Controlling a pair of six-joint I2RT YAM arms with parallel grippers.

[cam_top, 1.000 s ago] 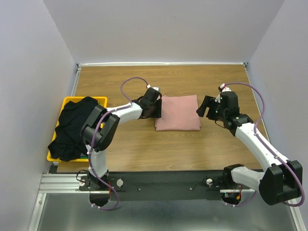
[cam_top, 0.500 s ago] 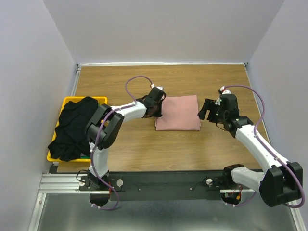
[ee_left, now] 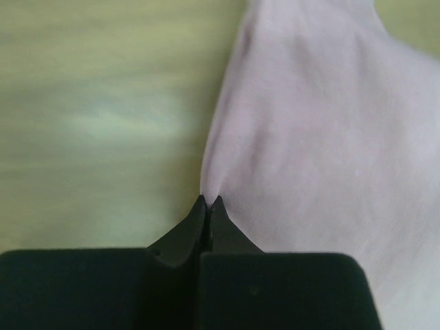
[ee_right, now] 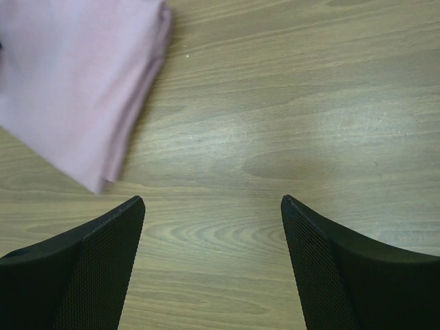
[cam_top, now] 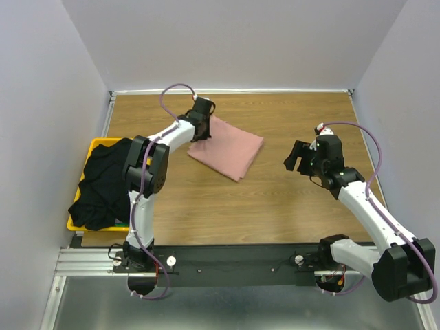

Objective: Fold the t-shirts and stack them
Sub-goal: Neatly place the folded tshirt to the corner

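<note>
Pinching the left edge of the folded dusty-pink t-shirt, your left claw is clenched tight, its two tips meeting on a small tuck of cloth. From that grip the shirt spreads away to the right across the tabletop, lying flat and skewed. Its long axis runs from the far-left corner beside the claw down toward the near right, and its nearest corner points at the arm bases.

Your right claw is spread wide and holding nothing, poised over bare wood. The shirt's folded edge lies off to its left, apart from the fingers.

Further out, a plain black t-shirt is heaped unfolded in the yellow basket at the left edge, lying inside the near rim.

The left arm alone has the pink shirt and is also nearer the basket. Any pull from here will likely drag and turn the shirt about that pinched edge, so watch that the folds do not slide open.
</note>
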